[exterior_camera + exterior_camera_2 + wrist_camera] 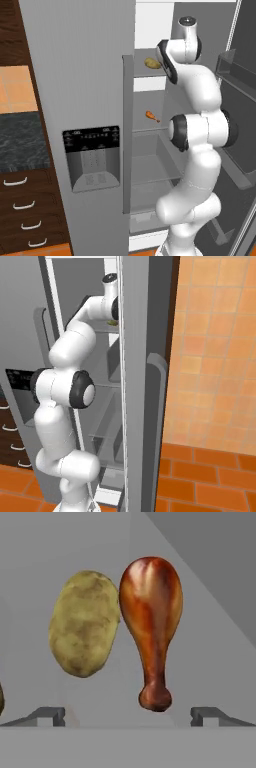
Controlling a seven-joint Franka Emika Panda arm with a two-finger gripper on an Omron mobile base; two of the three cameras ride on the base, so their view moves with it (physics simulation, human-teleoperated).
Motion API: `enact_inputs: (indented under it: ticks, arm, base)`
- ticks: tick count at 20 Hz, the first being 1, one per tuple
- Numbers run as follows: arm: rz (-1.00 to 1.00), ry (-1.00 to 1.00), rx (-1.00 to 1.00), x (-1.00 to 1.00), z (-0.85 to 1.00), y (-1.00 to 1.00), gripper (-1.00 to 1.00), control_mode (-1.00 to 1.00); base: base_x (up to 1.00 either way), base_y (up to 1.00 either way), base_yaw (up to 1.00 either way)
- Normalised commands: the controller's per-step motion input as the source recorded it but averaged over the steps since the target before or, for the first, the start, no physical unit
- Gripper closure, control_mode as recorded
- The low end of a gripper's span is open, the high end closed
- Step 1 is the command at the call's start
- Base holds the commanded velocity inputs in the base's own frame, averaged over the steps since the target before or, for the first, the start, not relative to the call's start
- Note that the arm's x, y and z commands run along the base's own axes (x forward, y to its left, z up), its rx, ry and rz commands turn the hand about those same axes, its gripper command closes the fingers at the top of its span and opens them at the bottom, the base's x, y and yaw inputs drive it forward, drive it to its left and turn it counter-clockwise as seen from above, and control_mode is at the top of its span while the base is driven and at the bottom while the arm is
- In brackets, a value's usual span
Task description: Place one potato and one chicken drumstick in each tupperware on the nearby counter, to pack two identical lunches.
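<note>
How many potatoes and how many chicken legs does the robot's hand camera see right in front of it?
Potato: 1
Chicken drumstick: 1
Total: 2
A brownish sliver at the left edge is cut off too much to tell what it is, so it is not counted.

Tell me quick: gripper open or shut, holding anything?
Gripper: open, holding nothing; potato and drumstick lie just ahead of its tips.
</note>
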Motion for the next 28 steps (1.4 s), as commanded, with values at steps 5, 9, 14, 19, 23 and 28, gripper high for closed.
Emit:
enact_inputs:
  ticks: [5, 9, 14, 19, 23, 28]
  arm:
    - [0.00, 0.00, 0.00, 0.65, -0.21, -0.16, -1.00, -1.00]
    - [0.00, 0.00, 0.00, 0.68, -0.28, -0.09, -1.00, -1.00]
    - [0.00, -0.06, -0.01, 0.31, -0.65, 0.09, 1.00, -1.00]
    - [-0.02, -0.02, -0.01, -0.34, -0.21, 0.28, 1.00, -1.00]
    - [-0.17, -0.09, 0.00, -1.00, 0.07, 0.02, 1.00, -1.00]
    - [-0.06, -0.15, -0.04, -1.00, -0.25, 0.67, 1.00, -1.00]
  base:
    - [0.00, 0.00, 0.00]
    - [0.00, 0.00, 0.00]
    - [0.00, 0.00, 0.00]
    - [0.00, 0.00, 0.00]
    - [0.00, 0.00, 0.00]
    - [0.00, 0.00, 0.00]
